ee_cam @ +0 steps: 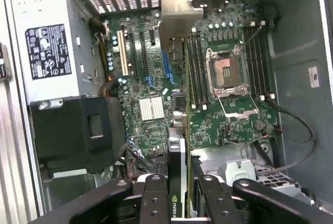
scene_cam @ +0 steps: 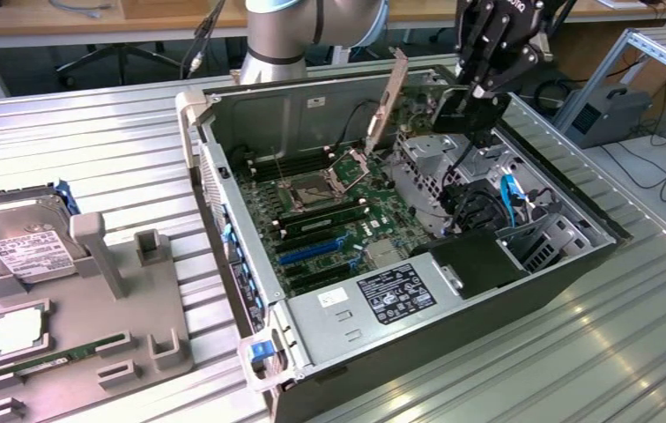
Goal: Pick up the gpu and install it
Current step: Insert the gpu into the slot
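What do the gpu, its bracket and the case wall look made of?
gpu: dark circuit board, probably fibreglass laminate. Bracket: bare silvery sheet metal, dull sheen, likely steel. Case wall: grey matte sheet metal, folded edges.

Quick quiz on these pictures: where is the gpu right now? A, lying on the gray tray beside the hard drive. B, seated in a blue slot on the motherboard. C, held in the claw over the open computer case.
C: the wrist view shows the gpu edge-on, clamped in the claw, off the motherboard.
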`<state>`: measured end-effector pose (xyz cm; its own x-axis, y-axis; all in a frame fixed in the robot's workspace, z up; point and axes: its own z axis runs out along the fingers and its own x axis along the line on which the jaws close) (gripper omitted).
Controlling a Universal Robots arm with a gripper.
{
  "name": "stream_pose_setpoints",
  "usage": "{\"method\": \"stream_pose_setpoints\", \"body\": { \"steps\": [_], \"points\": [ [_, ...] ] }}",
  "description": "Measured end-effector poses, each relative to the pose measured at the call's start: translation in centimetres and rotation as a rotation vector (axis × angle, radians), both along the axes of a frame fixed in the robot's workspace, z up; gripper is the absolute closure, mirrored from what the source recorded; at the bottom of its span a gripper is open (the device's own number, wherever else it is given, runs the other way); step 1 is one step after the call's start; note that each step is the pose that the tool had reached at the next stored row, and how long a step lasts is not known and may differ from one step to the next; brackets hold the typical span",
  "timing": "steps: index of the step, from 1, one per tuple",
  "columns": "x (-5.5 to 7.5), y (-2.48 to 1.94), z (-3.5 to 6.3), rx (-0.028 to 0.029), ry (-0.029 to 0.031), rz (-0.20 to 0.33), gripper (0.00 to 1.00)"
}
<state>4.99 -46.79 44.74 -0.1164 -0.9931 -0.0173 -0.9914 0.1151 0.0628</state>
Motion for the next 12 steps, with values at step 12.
{"method": "stream_pose_setpoints", "body": {
  "steps": [12],
  "points": [
    [0.0,0.0,-0.06,0.0,0.0,0.118,0.73]
  ]
}}
